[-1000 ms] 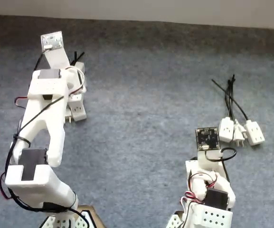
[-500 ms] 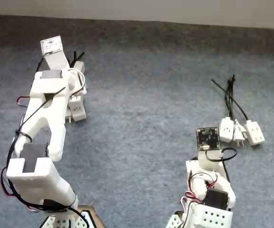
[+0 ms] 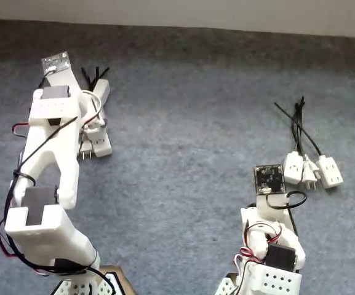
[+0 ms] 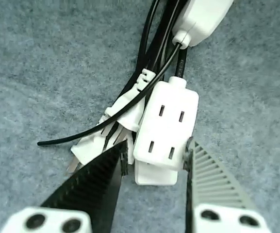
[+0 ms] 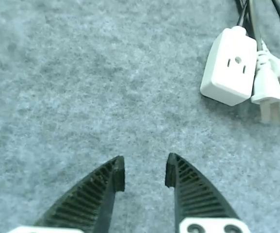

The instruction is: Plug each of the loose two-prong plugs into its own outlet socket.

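A white outlet socket [image 4: 165, 124] with two pairs of slots lies on the grey carpet in a bundle of black cables [image 4: 154, 43]. My left gripper [image 4: 156, 153] is part open over it, one fingertip to each side. A white two-prong plug [image 4: 93, 143] lies right beside it, near the black finger. From above, the left arm [image 3: 54, 123] covers this bundle [image 3: 97, 144]. My right gripper [image 5: 144, 172] is open over bare carpet, short of a second socket [image 5: 228, 65] and plug [image 5: 266, 92]. That group [image 3: 311, 172] lies at the right.
Another white socket [image 4: 203, 17] lies farther along the left bundle, also seen from above [image 3: 101, 89]. A third socket [image 3: 330, 172] sits at the right end of the right group, with black cables [image 3: 300, 123] trailing away. Wide grey carpet separates the two bundles.
The left arm's wrist has swung to the left, uncovering the far socket of the left bundle. The right arm has kept still.
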